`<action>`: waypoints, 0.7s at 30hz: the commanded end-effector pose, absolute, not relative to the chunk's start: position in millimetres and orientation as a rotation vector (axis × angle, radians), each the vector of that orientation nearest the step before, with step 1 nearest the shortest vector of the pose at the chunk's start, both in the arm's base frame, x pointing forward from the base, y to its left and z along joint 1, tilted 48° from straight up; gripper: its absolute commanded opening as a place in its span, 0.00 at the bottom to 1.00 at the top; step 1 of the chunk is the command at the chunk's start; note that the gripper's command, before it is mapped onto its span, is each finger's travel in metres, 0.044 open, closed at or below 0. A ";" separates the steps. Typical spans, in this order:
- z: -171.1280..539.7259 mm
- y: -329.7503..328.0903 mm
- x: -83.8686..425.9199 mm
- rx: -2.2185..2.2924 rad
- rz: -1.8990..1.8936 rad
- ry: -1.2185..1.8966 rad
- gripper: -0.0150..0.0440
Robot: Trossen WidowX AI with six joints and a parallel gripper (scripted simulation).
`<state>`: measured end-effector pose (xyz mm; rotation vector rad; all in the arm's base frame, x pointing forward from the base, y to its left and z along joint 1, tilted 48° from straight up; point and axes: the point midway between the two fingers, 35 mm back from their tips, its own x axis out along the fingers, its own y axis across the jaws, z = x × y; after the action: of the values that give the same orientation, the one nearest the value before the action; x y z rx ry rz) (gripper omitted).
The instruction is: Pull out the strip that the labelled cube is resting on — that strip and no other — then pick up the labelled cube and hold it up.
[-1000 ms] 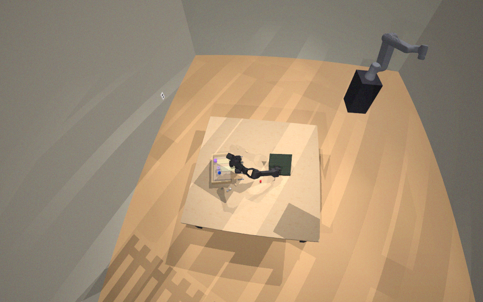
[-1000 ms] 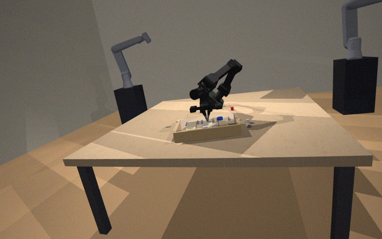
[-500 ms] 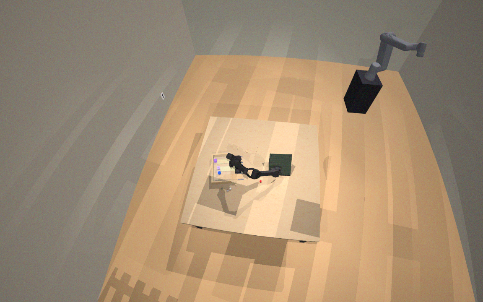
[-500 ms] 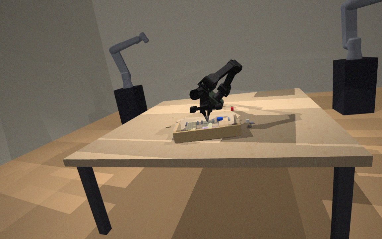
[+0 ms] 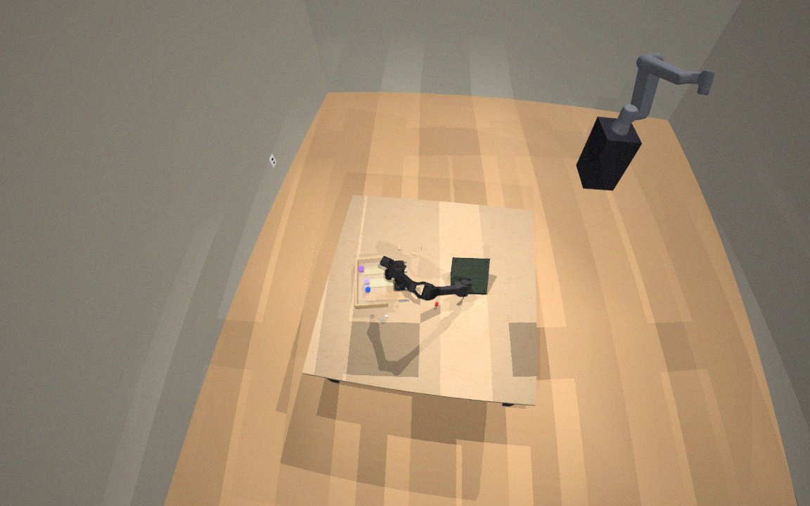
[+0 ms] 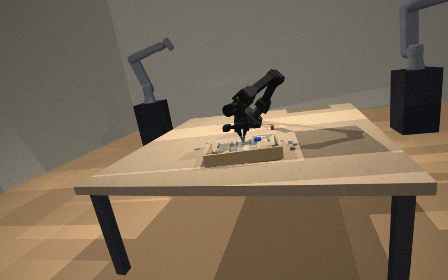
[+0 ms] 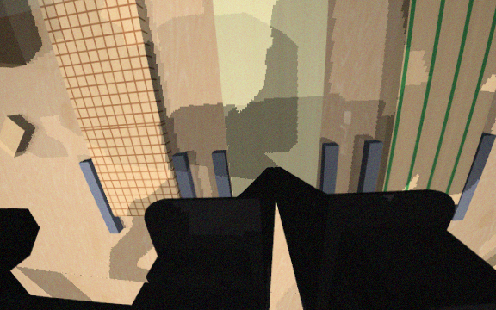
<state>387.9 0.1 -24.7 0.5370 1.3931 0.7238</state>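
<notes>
My gripper [image 6: 243, 140] [image 7: 273, 174] is shut with nothing visible between its fingertips, at the near end of the plain pale green strip [image 7: 248, 56] [image 5: 380, 282]. The strip lies between blue-grey guide posts. A grid-patterned strip [image 7: 110, 95] lies on the left and a green-striped strip [image 7: 439, 86] on the right in the wrist view. In the top view, a small lilac cube [image 5: 366, 281] with a faint light mark sits at the far end of the plain strip; the mark is too small to read. A purple cube [image 5: 361, 268] and a blue round object [image 5: 368, 289] [image 6: 257, 139] sit either side.
A low wooden-walled tray [image 6: 243, 157] [image 5: 356, 289] surrounds the strips' far ends. A red object [image 5: 436, 303] [image 6: 272, 127] stands near the arm. Small grey and white pieces lie beside the tray, including a white block [image 6: 290, 141]. A tan block [image 7: 12, 135] lies left of the strips.
</notes>
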 end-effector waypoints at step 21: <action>-33.5 -1.1 347.6 0.543 0.728 1.407 0.25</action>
<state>357.2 -3.4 -29.6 0.5451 1.3888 0.7235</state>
